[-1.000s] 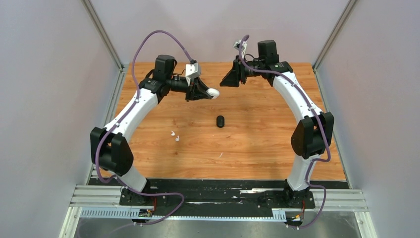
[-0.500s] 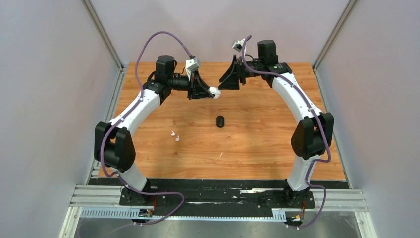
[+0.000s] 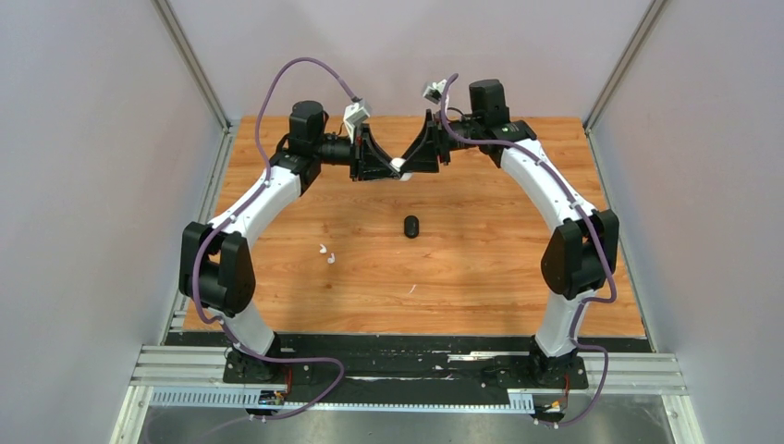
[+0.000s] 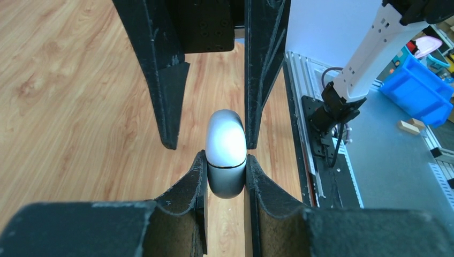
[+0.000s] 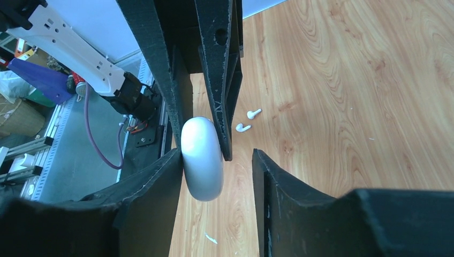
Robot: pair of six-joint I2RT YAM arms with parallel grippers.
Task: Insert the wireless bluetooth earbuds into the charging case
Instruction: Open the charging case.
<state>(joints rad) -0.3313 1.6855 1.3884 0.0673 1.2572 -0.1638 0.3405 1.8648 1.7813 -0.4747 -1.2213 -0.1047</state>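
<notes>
Pinching the glossy charging case [image 4: 226,136] low, the left gripper [image 4: 226,165] is holding it aloft at upper centre; the right gripper [image 5: 217,158] is straddling its top, jaws spread. Probably light, slippery: grip flat sides. White earbuds [image 3: 330,260] are lying centre-left.

The charging case [image 4: 226,155] is smooth, glossy plastic; the table [image 4: 64,107] is lightly grained wood.
</notes>
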